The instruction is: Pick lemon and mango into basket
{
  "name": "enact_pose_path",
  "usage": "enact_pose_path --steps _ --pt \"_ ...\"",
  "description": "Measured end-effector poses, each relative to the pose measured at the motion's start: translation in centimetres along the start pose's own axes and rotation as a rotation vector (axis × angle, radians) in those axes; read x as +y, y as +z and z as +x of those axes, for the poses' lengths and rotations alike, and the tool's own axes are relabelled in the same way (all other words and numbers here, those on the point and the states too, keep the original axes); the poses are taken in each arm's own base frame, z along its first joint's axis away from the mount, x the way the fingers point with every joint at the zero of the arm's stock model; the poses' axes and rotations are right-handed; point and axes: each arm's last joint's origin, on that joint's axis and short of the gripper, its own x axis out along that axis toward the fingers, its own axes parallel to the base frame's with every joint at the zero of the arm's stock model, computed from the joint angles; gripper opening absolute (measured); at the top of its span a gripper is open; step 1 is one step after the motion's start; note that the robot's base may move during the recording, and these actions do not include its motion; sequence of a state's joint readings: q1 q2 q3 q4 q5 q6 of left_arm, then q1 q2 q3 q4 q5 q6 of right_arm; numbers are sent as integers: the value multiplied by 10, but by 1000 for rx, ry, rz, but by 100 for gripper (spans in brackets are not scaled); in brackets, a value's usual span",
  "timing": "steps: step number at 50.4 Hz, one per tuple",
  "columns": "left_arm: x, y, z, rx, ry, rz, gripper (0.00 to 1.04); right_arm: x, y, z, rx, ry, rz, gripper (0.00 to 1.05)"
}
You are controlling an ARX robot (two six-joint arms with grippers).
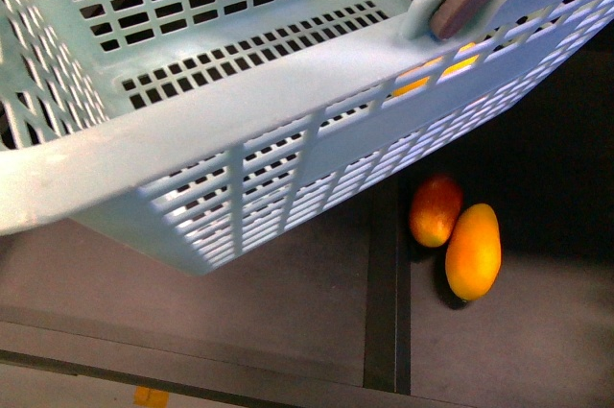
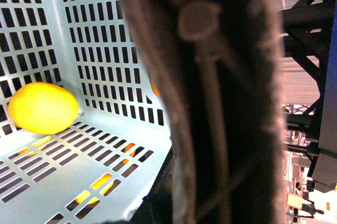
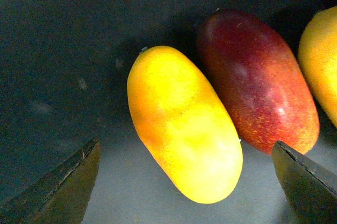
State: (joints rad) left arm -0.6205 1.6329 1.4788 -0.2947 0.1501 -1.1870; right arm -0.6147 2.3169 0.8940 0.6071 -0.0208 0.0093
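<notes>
Mango, yellow, is lying between spread right fingers, touching the red mango. Closing is risking catching both; left fingers' state cannot be told.

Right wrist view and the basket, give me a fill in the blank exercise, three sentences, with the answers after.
1. The lemon lies inside the ____.
2. The right gripper has its jaws ____, with a yellow mango seen between them.
3. Right next to it lies a darker mango, coloured ____.

Missing words: basket; open; red.
</notes>
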Motion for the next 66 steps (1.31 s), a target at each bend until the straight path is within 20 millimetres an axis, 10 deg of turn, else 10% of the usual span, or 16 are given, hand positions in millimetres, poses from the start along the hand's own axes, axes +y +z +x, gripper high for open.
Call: enact_pose_path --steps 42,52,66 --pt "0 0 0 1 0 0 5 20 -6 65 53 -14 10 92" --pt "0 0 0 1 0 0 5 20 -9 65 62 -9 15 67" --pt "0 0 0 0 0 0 5 9 -2 18 34 112 -13 64"
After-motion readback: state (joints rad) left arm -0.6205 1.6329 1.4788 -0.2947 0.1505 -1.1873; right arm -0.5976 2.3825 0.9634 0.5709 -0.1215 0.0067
